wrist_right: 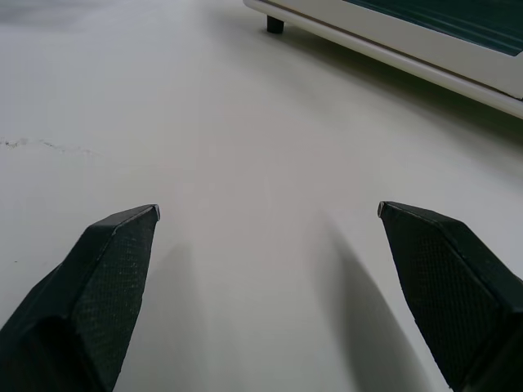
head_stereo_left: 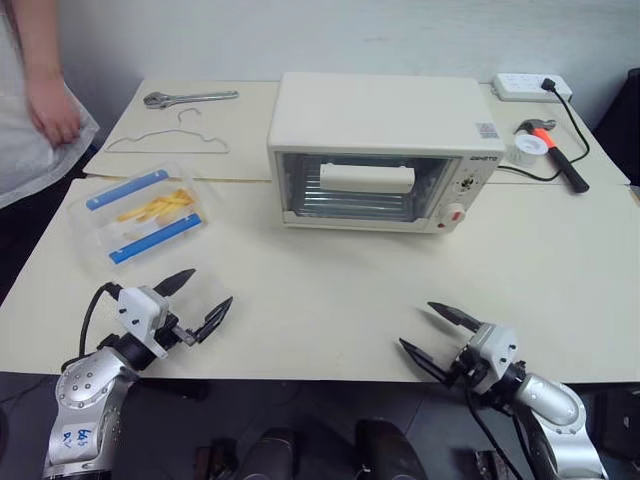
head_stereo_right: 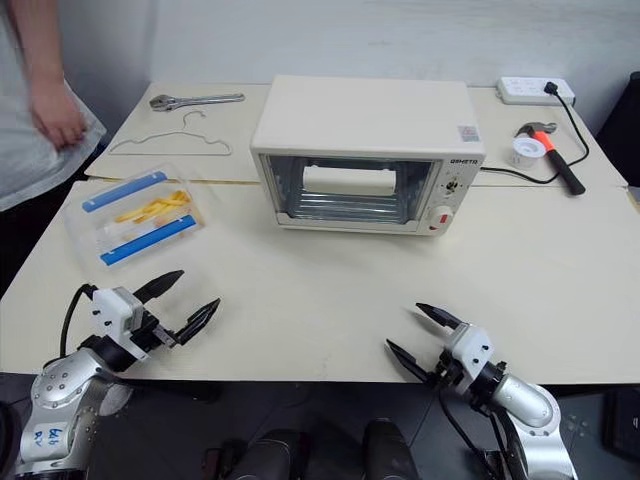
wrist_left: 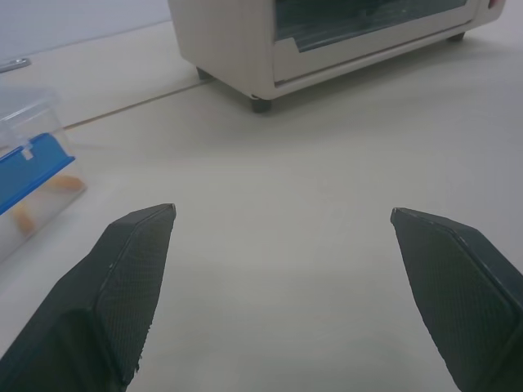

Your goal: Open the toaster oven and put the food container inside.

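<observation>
The cream-white toaster oven [head_stereo_left: 385,150] stands upright at the middle of the desk [head_stereo_left: 330,300], its glass door shut with the white bar handle across it and the knobs and red button at its right. The clear food container [head_stereo_left: 143,214], with 2 blue clips and yellow sticks inside, lies flat well apart to its left.

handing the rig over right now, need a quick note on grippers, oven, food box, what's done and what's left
Left gripper: open, empty, low over the near left part of the table.
Right gripper: open, empty, low over the near right edge.
Toaster oven: mid-table toward the back, door shut, white handle across the glass.
Food container: on the table left of the oven, lid on, just beyond the left gripper, untouched.
A person's hand hangs near the far left corner.
Done: nothing yet.
Left: pull the door down, pick up the container, set it inside.
</observation>
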`<state>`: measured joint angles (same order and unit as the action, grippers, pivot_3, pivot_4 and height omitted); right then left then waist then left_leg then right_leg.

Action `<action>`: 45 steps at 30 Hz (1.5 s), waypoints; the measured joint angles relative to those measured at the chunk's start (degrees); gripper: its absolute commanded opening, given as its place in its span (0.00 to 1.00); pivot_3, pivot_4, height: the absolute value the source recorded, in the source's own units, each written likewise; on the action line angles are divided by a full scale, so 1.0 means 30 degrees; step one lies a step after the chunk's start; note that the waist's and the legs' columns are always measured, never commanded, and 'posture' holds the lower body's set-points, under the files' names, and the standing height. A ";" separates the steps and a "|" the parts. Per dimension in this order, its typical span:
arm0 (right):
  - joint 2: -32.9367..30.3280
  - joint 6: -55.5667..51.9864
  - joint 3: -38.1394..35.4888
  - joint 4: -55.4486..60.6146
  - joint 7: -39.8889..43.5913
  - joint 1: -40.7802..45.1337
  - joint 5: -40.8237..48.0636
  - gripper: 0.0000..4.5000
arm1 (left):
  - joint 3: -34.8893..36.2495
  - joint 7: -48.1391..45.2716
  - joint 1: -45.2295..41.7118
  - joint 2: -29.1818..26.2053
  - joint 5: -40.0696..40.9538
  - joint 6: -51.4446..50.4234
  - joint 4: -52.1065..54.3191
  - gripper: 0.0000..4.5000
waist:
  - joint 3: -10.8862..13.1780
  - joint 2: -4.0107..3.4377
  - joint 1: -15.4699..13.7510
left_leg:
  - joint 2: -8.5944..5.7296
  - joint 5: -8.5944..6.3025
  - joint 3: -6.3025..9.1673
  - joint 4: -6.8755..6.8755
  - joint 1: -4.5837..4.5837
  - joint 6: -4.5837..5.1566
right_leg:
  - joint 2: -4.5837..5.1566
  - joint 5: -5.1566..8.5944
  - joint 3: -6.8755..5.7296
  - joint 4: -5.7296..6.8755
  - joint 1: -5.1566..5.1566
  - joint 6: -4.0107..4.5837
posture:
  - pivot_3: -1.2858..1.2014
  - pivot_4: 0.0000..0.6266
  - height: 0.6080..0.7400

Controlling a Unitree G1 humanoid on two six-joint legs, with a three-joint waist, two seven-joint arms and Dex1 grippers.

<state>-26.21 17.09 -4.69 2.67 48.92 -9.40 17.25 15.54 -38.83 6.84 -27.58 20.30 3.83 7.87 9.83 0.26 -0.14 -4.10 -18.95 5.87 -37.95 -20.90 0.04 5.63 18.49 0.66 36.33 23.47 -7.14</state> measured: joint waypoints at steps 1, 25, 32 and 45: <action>0.0002 -0.0165 0.0007 0.0023 -0.0063 0.0298 0.0039 1.00 | -0.0122 -0.0114 0.0005 0.0003 0.0038 -0.0005 0.0020 1.00 | 0.0000 0.0000 0.0031 | 0.0001 0.0000 -0.0002 0.0000 0.0001 0.0000 | -0.0002 0.0000 -0.0001 0.0000 0.0002 0.0000 | 0.52 0.24 1.00; -0.0202 -0.7794 0.0633 0.0725 0.0466 1.1154 0.3056 1.00 | 0.1955 -0.2526 -0.1695 -0.1666 0.6691 -0.5265 0.1759 1.00 | 0.0012 -0.0019 0.0114 | 0.0016 0.0000 0.0042 -0.0004 -0.0073 -0.0008 | -0.0003 0.0002 -0.0050 -0.0008 0.0055 0.0003 | 0.52 0.24 1.00; -0.1864 -0.6076 0.1544 0.2416 0.2696 0.7943 0.1775 1.00 | 0.1412 -0.1556 -0.2996 -0.1443 0.7055 -0.6688 0.2491 0.80 | 0.0015 -0.0024 0.0051 | 0.0017 0.0000 0.0027 -0.0005 -0.0070 -0.0009 | -0.0008 0.0001 -0.0050 0.0009 0.0064 0.0003 | 0.52 0.24 1.00; -0.1769 -0.3194 0.2311 0.2354 0.1827 0.4971 -0.0966 1.00 | -0.3948 0.2301 -1.1410 0.1697 0.2723 -0.7514 -0.0733 0.01 | 0.0014 -0.0009 0.0134 | -0.0009 0.0001 -0.0006 -0.0025 -0.0059 -0.0009 | -0.0034 -0.0001 -0.0068 0.0046 0.0074 -0.0003 | 0.52 0.24 1.00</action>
<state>-31.52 7.50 2.24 9.73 54.41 5.52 14.36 3.69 -31.93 -27.39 -22.49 28.47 -18.71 5.67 9.87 0.23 0.26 -4.13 -18.95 5.85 -38.02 -21.08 0.01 5.52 18.48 0.46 36.47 23.69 -7.14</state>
